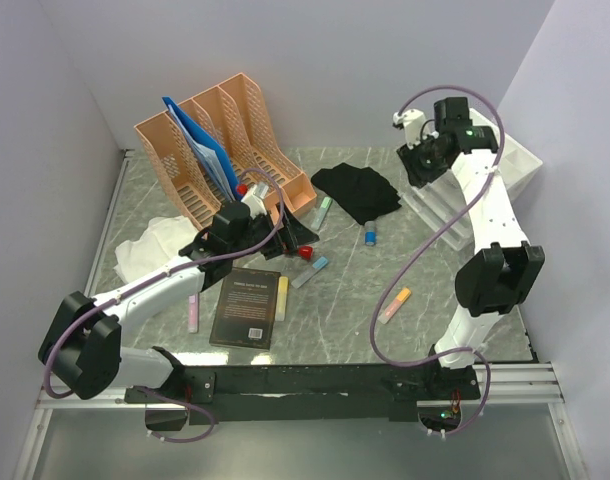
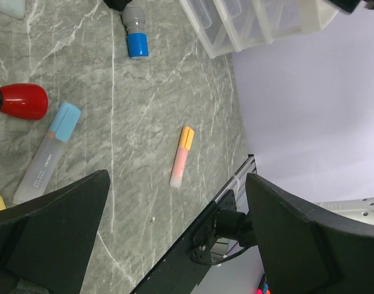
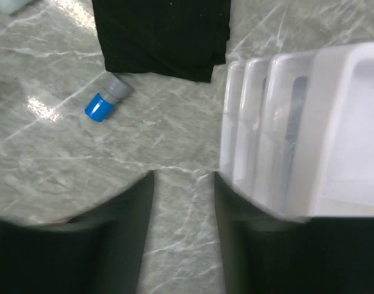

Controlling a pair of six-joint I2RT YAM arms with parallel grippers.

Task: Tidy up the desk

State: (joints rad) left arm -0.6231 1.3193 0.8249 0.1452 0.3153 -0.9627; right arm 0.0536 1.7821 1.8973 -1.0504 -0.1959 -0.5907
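Observation:
The desk (image 1: 425, 260) is grey-green marble with a black rail (image 1: 315, 380) along its near edge. My left gripper (image 1: 285, 238) hovers well above the desk in front of the orange file rack (image 1: 220, 140), open and empty. In the left wrist view its jaws (image 2: 176, 184) stand wide apart over bare marble (image 2: 144, 110). My right gripper (image 1: 421, 165) hangs above the desk beside the white drawer unit (image 1: 485, 175). In the right wrist view it (image 3: 183, 179) is open and empty, with the drawer unit (image 3: 297, 135) just to its right.
Loose on the desk are a dark book (image 1: 247, 307), pink (image 1: 193, 312), yellow (image 1: 282, 298) and orange (image 1: 394, 305) highlighters, a blue-capped marker (image 1: 310, 272), a red-capped item (image 1: 305, 253), a green marker (image 1: 323, 210) and a blue-capped tube (image 1: 369, 234). A black cloth (image 1: 357, 190) and a white cloth (image 1: 155, 245) also lie there.

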